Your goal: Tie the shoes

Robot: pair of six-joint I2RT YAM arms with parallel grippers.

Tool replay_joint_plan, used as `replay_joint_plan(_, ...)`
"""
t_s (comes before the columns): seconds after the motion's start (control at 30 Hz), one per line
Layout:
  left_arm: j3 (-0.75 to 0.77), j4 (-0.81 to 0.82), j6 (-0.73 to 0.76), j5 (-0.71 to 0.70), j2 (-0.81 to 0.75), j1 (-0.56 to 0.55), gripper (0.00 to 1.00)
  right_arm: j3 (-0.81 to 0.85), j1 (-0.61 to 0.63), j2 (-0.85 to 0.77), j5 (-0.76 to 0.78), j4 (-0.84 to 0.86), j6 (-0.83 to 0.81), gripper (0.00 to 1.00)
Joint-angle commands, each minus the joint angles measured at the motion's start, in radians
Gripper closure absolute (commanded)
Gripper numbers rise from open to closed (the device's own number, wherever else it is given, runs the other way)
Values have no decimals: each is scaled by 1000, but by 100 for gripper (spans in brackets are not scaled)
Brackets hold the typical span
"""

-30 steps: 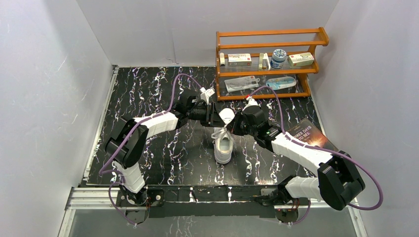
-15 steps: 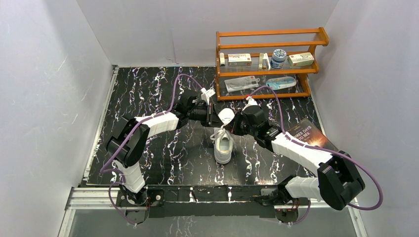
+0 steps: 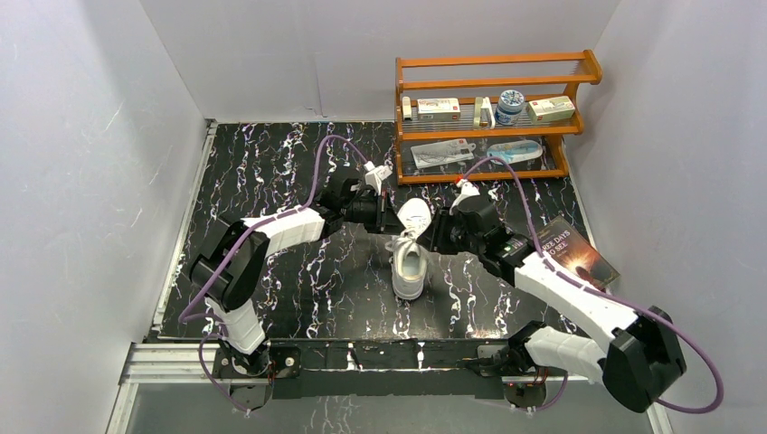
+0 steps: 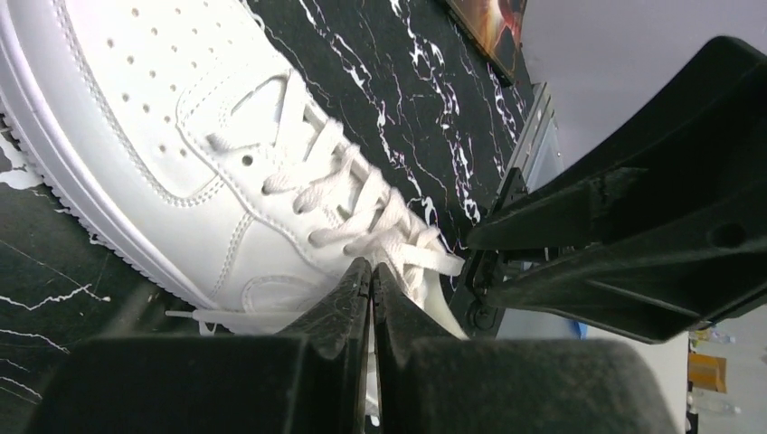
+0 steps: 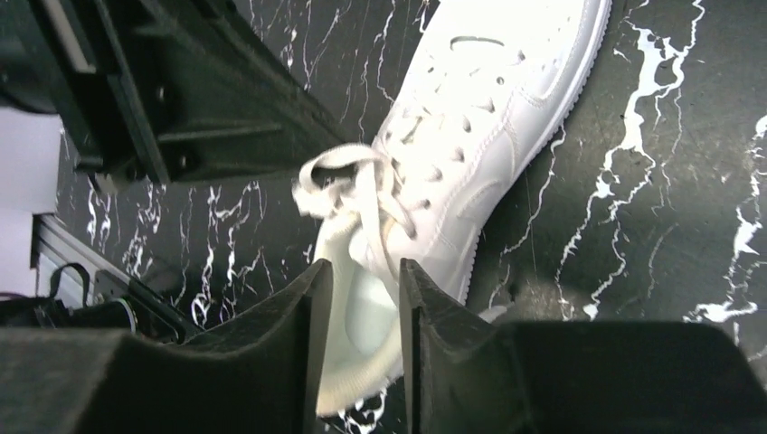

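The white sneaker (image 3: 409, 268) lies mid-table with its heel towards the arms' bases. It also shows in the left wrist view (image 4: 172, 127) and the right wrist view (image 5: 493, 108). My left gripper (image 3: 390, 221) is at the shoe's left side by the collar. Its jaws (image 4: 372, 268) are shut, with a thin white lace (image 4: 425, 260) running out from the tips. My right gripper (image 3: 437, 239) is just right of the laces. Its jaws (image 5: 365, 271) are open and empty, with the shoe's opening showing between them. A loose lace loop (image 5: 348, 172) stands up over the tongue.
A wooden shelf rack (image 3: 493, 172) with boxes and a jar stands at the back right. A paperback book (image 3: 576, 252) lies at the right, beside my right forearm. White walls close in the black marbled table (image 3: 271, 172) on three sides.
My right arm has drawn back to the right and its gripper has come slightly off the shoe, uncovering more of the book. My left gripper has barely moved, still at the laces.
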Motion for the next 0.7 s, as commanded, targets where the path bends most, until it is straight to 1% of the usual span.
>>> replay_joint_plan(0.0,-20,99,-26,-28,-79,-3,100,91,-6,-56,-33,-145,-105,54)
replay_joint_plan(0.07,-18,120,-31,-40,-80,-4,100,161,-33,-19,-47,-210,-150,47)
replay_joint_plan(0.1,-18,129,-34,-44,-79,-4,100,197,-69,13,-88,-230,-170,46)
replay_joint_plan(0.23,-35,216,-71,-61,-75,-5,100,305,-209,175,-357,-217,-239,43)
replay_joint_plan(0.33,-42,256,-95,-72,-70,-7,100,386,-266,285,-477,-225,-273,42)
replay_joint_plan(0.43,-42,274,-97,-89,-73,-9,100,398,-314,348,-637,-142,-261,44)
replay_joint_plan(0.53,-39,285,-113,-89,-68,-11,100,377,-325,396,-767,-38,-247,46)
replay_joint_plan(0.6,-39,293,-123,-83,-64,-11,100,361,-331,418,-796,4,-241,47)
replay_joint_plan(0.67,-40,293,-123,-79,-64,-11,100,334,-345,430,-821,86,-203,49)
